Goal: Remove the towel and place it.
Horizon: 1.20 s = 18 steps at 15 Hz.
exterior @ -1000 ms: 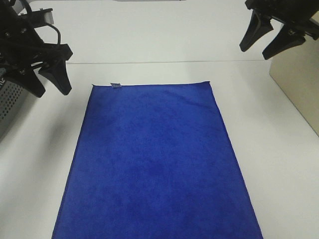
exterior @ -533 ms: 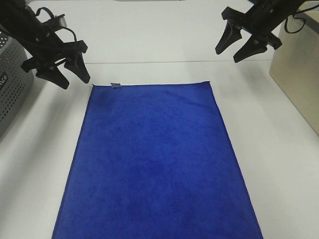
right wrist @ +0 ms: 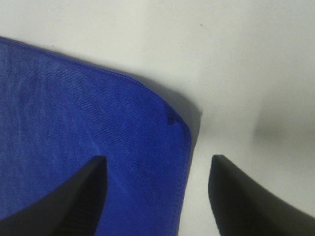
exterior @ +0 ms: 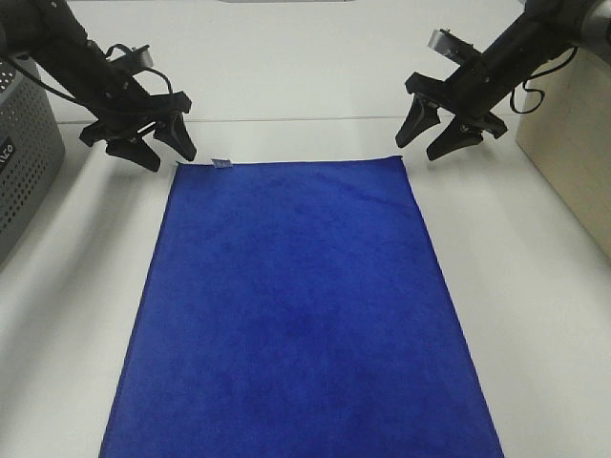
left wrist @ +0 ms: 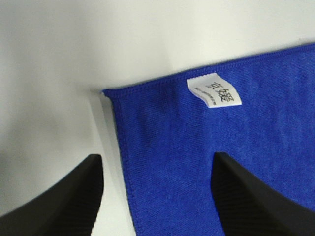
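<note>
Exterior high view: the towel (exterior: 301, 305) lies spread flat on the white worktop (exterior: 535, 315), its long sides running from the far part of the worktop toward the near edge, where its near end leaves the frame. A small white tag (exterior: 221, 164) sits on the towel's far edge, close to its far left corner. The left gripper (exterior: 172, 160) is at that corner with its jaws apart and nothing between them. In the left wrist view, one of its dark fingers (left wrist: 59, 206) is over bare worktop and the other is over cloth, so the towel's side edge runs between them, with the printed tag (left wrist: 214, 91) just beyond. The right gripper (exterior: 416, 150) is at the far right corner, jaws likewise spread and empty. In the right wrist view, the rounded corner of the towel (right wrist: 74, 123) lies between its fingers (right wrist: 74, 206), one over cloth, one over worktop. Whether any fingertip touches the surface cannot be told. A grey perforated basket (exterior: 24, 172) stands at the left edge of the worktop and a beige box (exterior: 573, 162) at the right edge.
</note>
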Each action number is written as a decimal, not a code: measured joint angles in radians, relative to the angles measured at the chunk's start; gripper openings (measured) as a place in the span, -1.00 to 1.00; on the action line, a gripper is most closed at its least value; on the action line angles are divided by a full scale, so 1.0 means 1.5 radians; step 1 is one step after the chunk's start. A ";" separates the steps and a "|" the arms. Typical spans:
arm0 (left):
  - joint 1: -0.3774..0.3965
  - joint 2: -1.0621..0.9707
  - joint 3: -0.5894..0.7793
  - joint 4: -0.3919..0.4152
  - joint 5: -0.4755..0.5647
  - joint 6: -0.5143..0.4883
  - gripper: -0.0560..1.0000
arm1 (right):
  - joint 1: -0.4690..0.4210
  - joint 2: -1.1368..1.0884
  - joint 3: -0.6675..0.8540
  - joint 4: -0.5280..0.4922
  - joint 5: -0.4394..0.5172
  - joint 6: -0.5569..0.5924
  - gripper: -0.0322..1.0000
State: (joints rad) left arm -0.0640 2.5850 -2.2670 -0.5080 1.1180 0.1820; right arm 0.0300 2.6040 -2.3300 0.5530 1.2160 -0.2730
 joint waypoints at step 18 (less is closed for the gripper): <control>-0.002 0.044 -0.012 -0.018 -0.037 0.067 0.25 | 0.017 0.057 -0.017 -0.003 -0.062 -0.017 0.23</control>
State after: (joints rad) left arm -0.0670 2.6510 -2.2850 -0.5350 1.0620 0.2830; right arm 0.0560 2.6900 -2.3550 0.5490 1.1230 -0.2980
